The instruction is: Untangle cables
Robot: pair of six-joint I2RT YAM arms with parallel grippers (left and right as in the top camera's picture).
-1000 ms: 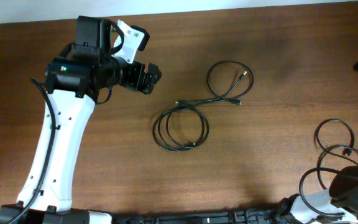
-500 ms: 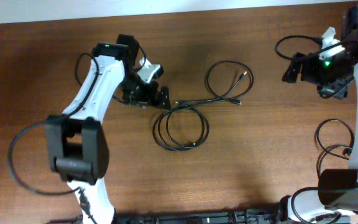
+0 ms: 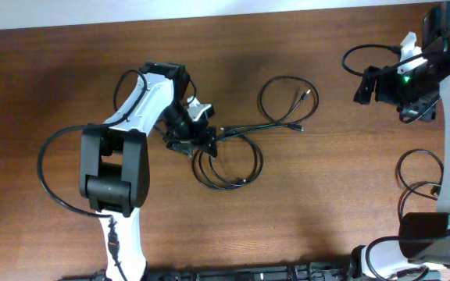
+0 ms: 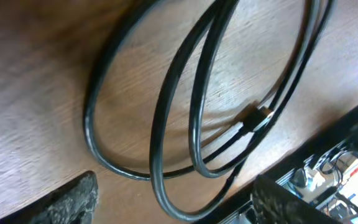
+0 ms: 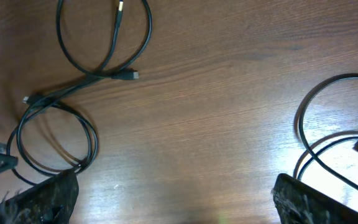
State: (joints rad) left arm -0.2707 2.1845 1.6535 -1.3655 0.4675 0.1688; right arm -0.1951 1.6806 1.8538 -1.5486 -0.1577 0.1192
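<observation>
Two thin black cables lie tangled mid-table: a coiled one (image 3: 259,161) and a single loop (image 3: 287,77) to its upper right, joined by crossing strands with small plug ends. My left gripper (image 3: 205,139) hovers low at the coil's upper-left edge. In the left wrist view its fingers (image 4: 173,208) are open, with a strand of the coil (image 4: 158,124) curving between the tips. My right gripper (image 3: 364,84) hangs high at the far right, open and empty (image 5: 179,202). It looks down on the loop (image 5: 149,34) and the coil (image 5: 94,144).
More thin black loops with a plug end (image 3: 422,187) lie at the right edge by the right arm's base, and show in the right wrist view (image 5: 303,124). The left arm's own thick wire (image 3: 49,168) bows out to the left. The table's front edge runs along the bottom.
My left arm has swung from the upper left down to the coil, and its gripper now hovers low at the coil's edge. My right arm has come into view at the upper right.
</observation>
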